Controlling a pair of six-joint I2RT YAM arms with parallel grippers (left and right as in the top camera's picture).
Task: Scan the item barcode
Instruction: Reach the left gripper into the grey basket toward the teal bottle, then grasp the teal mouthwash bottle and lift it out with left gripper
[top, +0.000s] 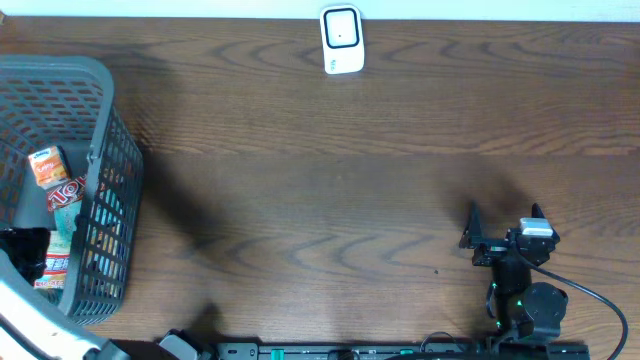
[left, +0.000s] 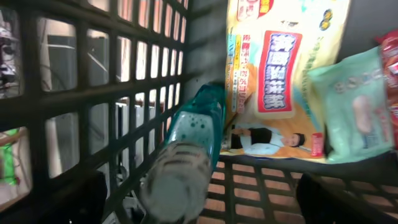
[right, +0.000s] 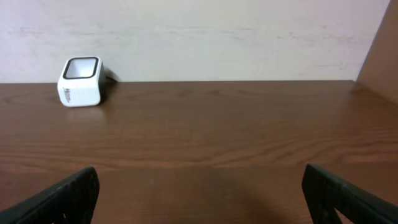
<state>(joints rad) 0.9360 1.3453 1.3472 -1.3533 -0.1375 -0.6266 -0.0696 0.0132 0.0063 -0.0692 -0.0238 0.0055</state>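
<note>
Down inside the grey mesh basket (top: 60, 68), left fingers (left: 74, 202) spread wide, pinching nothing. Between them, close to the lens and blurred — a teal bottle (left: 196, 137) with a pale ribbed cap, leaning along the basket's side wall. Touching the bottle or not: cannot tell. Beyond it, flat on the basket's floor, a yellow packet (left: 280, 68) with a red label; just right of that, overlapping its edge, a pale green pouch (left: 354, 106). Over at the near right part of the surface (top: 320, 200), right fingers (right: 68, 193) likewise spread, holding nothing, over brown wood. Well apart from both, at the far edge by the wall — the white scanner (top: 342, 40), standing upright, dark-framed window tilted up.
</note>
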